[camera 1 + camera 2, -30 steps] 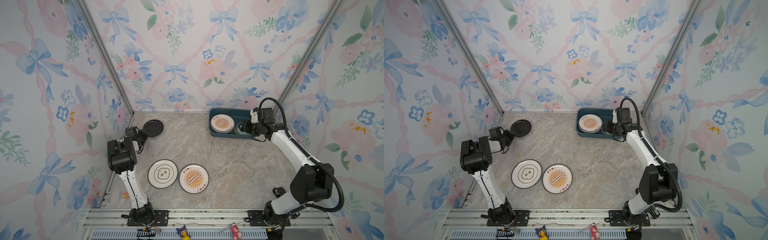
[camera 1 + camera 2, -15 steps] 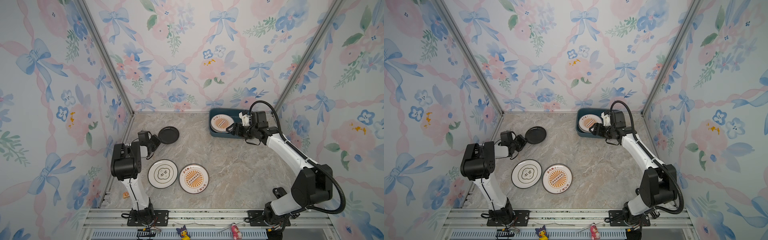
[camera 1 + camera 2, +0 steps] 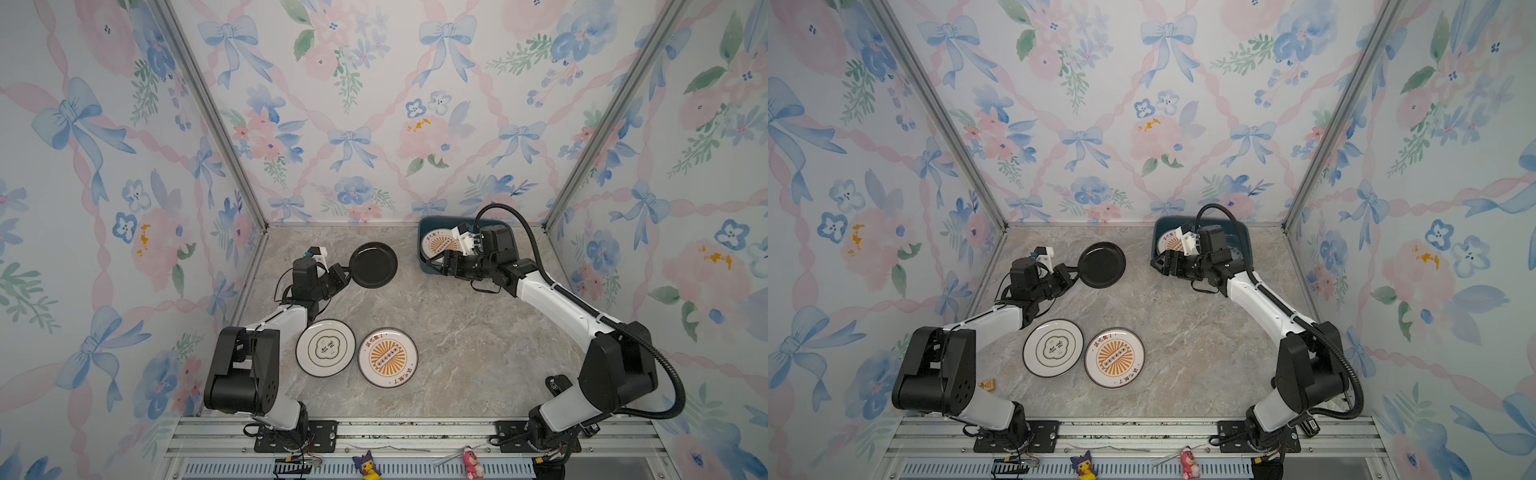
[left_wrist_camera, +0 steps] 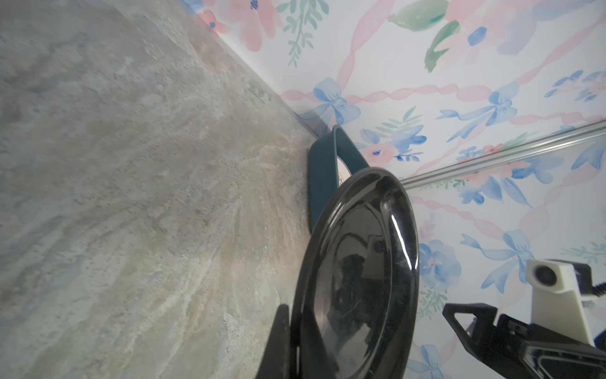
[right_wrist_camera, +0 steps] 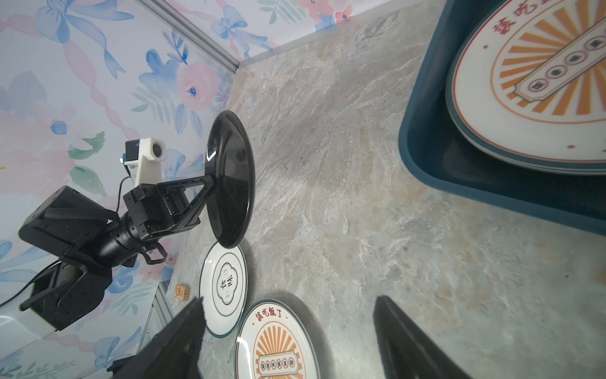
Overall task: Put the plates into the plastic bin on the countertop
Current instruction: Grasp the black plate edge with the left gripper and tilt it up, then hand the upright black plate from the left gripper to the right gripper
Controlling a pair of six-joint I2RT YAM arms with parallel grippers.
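Claws differed. Our left gripper (image 3: 347, 274) was clamped on the rim of the small black plate (image 3: 374, 265). Our right gripper (image 5: 290, 305) stood with its fingers spread wide and nothing between them.

Nearest the front rail (image 3: 415, 428), we saw two large white plates lying flat on the marble-patterned countertop (image 3: 457, 332), just beside each other. The cloud-emblem plate (image 3: 325, 348) lay on the left and the orange sunburst plate (image 3: 387, 358) on the right. A small wooden block (image 3: 987, 385) lay to their left, near the left arm's shoulder.

Farther back on the left, the black plate hung from the left gripper by its near-left edge. It sat about level with its hollow side up. In the right wrist view it looked clear of the countertop.

Across the middle, the right gripper hovered at the front left corner of the dark teal plastic bin (image 5: 423, 131). We could see it touching neither the bin nor any plate.

Farthest back, the bin stood against the back wall (image 3: 374, 124), right of centre. In its left half, a second sunburst plate (image 5: 541, 82) lay on top of at least one more plate. The right arm (image 3: 552, 295) hid most of the bin's other half from us.
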